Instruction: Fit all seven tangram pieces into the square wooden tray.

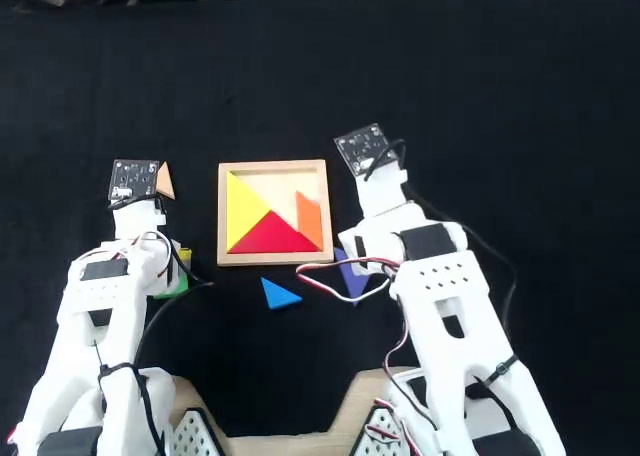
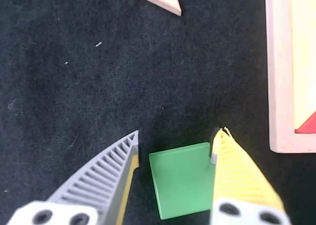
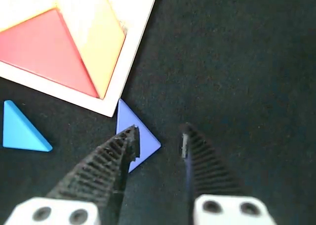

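Three pieces [image 1: 268, 236] lie in the square wooden tray [image 1: 272, 166].
Beside it, left gripper [image 2: 178, 132] gapes around a green square piece [image 2: 180, 185]; right gripper [image 3: 159, 131] gapes too.

The table [image 1: 520, 96] wears plain black cloth; the tray [image 1: 272, 164], mid-frame in the high view, is pale bare wood; inside it sit a yellow triangle [image 1: 243, 211], a red triangle [image 1: 272, 236] and an orange piece [image 1: 309, 219]; below it lies a light blue triangle [image 1: 279, 294]; another piece [image 3: 136, 131] is darker violet-blue; the square [image 2: 181, 185] is flat green; the triangle [image 1: 164, 181] at the left is pale peach; the left gripper [image 2: 178, 133] pairs a grey ribbed finger with a yellow one; the right gripper [image 3: 159, 130] is black, both fingers ribbed.
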